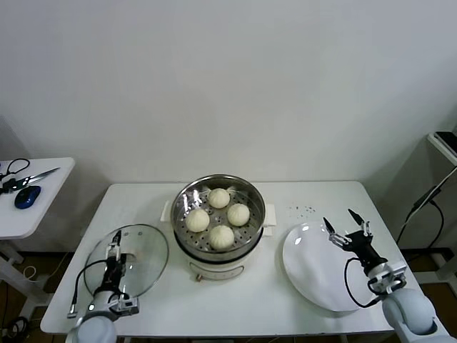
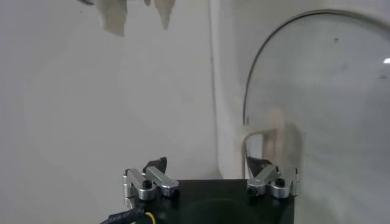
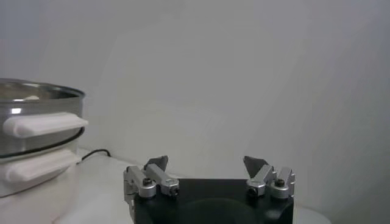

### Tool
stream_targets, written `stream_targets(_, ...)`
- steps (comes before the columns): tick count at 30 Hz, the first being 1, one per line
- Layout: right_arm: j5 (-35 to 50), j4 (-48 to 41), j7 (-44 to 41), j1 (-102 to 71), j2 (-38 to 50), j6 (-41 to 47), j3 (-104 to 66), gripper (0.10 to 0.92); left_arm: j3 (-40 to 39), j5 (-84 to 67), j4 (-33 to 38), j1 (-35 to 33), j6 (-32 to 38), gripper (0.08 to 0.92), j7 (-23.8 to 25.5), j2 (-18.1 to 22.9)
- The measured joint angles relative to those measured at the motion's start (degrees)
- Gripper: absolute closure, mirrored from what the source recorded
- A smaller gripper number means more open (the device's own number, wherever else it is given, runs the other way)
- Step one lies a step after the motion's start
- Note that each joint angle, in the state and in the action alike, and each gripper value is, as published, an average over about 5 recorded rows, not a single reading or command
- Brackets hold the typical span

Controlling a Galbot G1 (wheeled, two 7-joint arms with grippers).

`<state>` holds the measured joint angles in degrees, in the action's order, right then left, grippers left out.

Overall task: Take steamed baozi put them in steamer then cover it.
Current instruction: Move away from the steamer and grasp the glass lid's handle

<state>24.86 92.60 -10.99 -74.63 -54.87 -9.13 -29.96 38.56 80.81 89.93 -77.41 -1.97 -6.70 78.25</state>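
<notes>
**Both grippers open, only the cover remains**

Our left gripper hangs with fingers apart over the cover, beside the steamer. Four steamed baozi sit inside. Next we must grasp its handle. Our right gripper waits, spread, above the plate.

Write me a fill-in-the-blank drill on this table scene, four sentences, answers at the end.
1. The steamer holds ____ baozi.
2. The glass cover lies on the table on the steamer's ____ side.
3. The white plate under the right claw holds ____ baozi.
4. The left claw hovers over the cover with its jaws ____.

Missing words: four; left; no; open
</notes>
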Motion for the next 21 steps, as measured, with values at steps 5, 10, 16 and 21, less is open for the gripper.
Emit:
stream_targets(5,-1.25,-0.24,-0.27,-0.23,-0.42,-0.43,-0.19,0.203,-0.37,-0.54,-1.41,1.21,0.20,0.193,-0.45,-0.38)
stream_targets(10,-2.23,-0.28,-0.45,-0.36,-0.86,-0.66,-0.27,0.203,-0.31,-0.69,-2.88,2.09,0.73,0.316,-0.76,-0.44)
stream_targets(16,-3.21,-0.28,-0.65,-0.39,-1.31,-0.91,-0.27,0.203,-0.15,-0.66,-4.41,2.68,1.60,0.490,-1.01,-0.43)
stream_targets(21,-3.69,-0.38,-0.84,-0.36,-1.60,-1.10,-0.36,0.203,-0.04,-0.68,-5.11,2.82,2.28,0.637,-1.39,-0.40)
